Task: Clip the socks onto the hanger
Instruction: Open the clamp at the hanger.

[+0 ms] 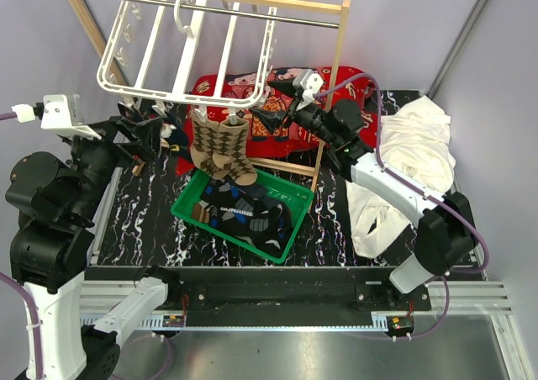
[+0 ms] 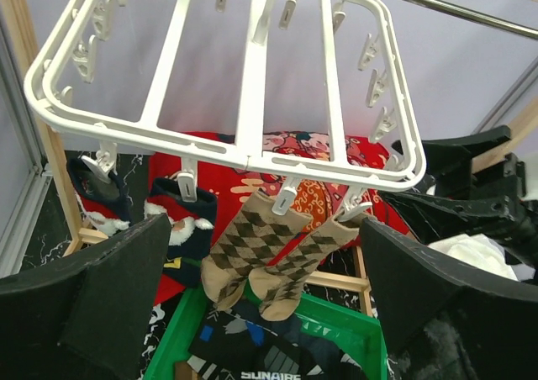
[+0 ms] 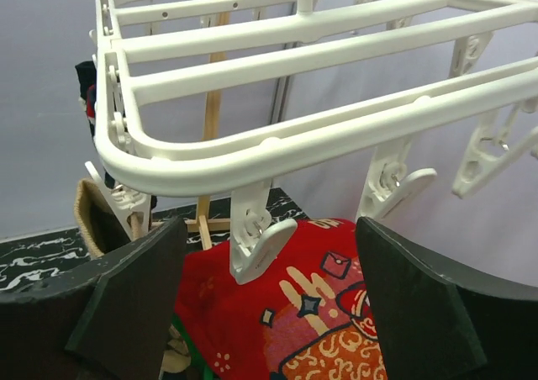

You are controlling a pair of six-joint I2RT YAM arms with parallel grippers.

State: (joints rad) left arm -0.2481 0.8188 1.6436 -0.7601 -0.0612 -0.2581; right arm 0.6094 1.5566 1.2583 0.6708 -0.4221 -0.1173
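The white hanger (image 1: 189,48) hangs tilted from the rack's rod. Two brown argyle socks (image 1: 220,149) are clipped side by side to its near edge and dangle over the bin; they show in the left wrist view (image 2: 269,254). Two dark navy socks with red and white details (image 2: 176,229) are clipped further left. More dark socks (image 1: 248,216) lie in the bin. My left gripper (image 1: 150,136) is open and empty, left of the hanging socks. My right gripper (image 1: 267,119) is open and empty, its fingers on either side of a free clip (image 3: 256,245) on the hanger's right corner, not touching it.
A green bin (image 1: 187,197) stands under the hanger. The wooden rack (image 1: 329,94) with a metal rod stands behind it. A red printed cloth (image 1: 290,86) lies at the back. A big white cloth (image 1: 412,161) lies at the right.
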